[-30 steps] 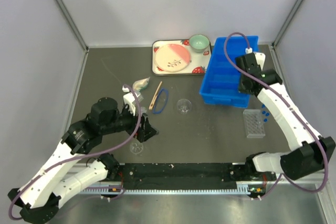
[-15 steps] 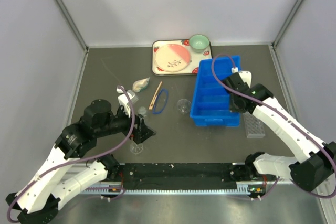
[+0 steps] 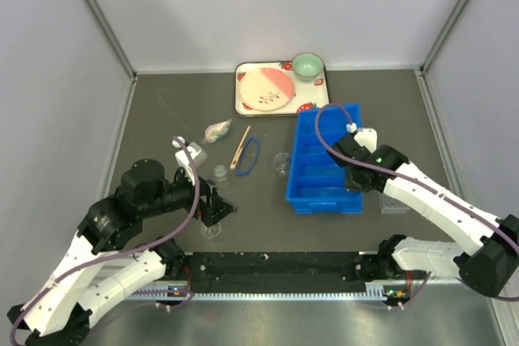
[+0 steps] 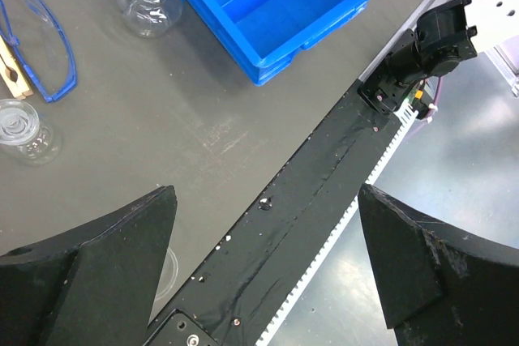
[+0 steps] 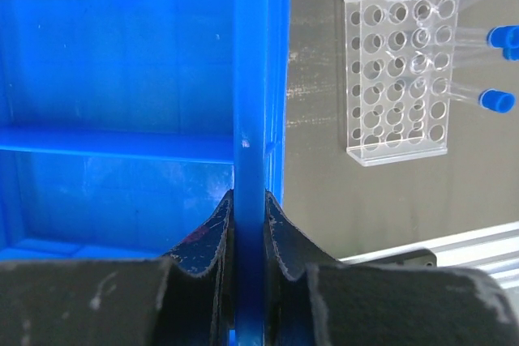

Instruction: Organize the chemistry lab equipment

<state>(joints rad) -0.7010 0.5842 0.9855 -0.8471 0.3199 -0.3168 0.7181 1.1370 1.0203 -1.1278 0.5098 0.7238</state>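
Clamping bin (image 5: 122, 62), right gripper (image 5: 250, 200), left gripper (image 4: 266, 194) wide

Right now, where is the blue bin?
The blue bin sits right of centre in the top view, between the small glass flask and the tube rack; the right hand grips its right wall.

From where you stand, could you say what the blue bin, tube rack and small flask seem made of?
The blue bin: likely moulded plastic, opaque, soft sheen; tube rack: clear hard plastic, probably acrylic, drilled holes; small flask: looks like glass, transparent with bright glints.
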